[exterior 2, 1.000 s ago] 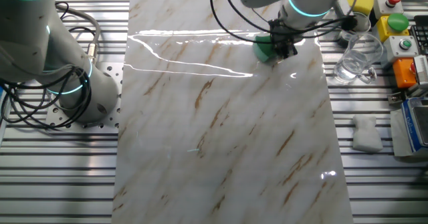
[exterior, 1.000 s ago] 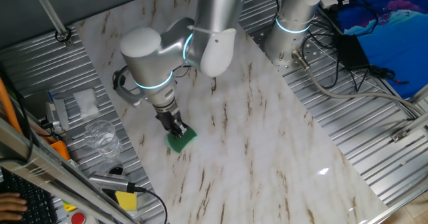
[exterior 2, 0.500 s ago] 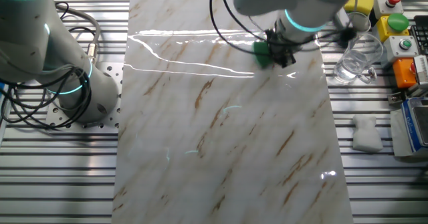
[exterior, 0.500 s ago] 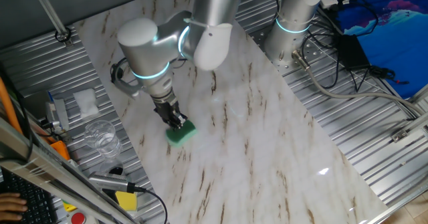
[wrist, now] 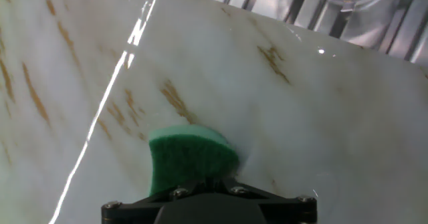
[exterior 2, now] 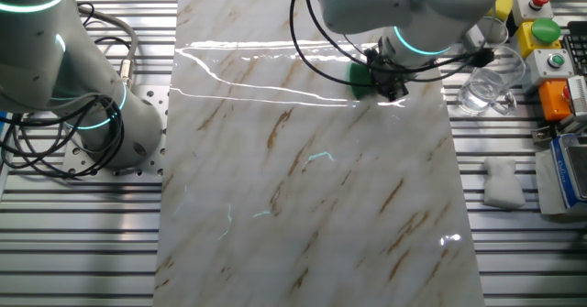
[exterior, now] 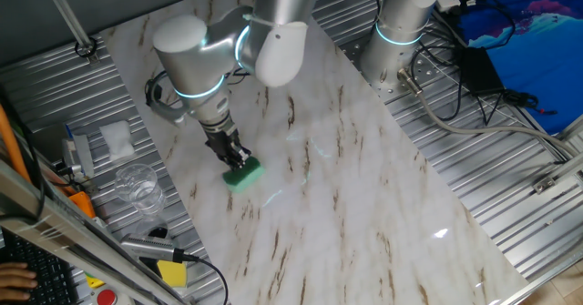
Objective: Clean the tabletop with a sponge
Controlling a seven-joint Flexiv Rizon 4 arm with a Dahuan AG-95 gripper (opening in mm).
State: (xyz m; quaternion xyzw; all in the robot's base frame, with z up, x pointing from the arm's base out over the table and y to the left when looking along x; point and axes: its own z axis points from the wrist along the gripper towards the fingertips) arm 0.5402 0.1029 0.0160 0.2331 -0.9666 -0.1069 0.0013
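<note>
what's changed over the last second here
The gripper, shut on the sponge throughout, slid it a little along the tabletop, up in one fixed view and down in the other, keeping near the edge by the glass. Glass, white cloth and yellow block stayed put.

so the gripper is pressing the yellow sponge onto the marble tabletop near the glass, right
Not quite: the sponge is green, not yellow, as the hand view shows. The rest holds: the gripper presses it onto the marble tabletop near the glass.
</note>
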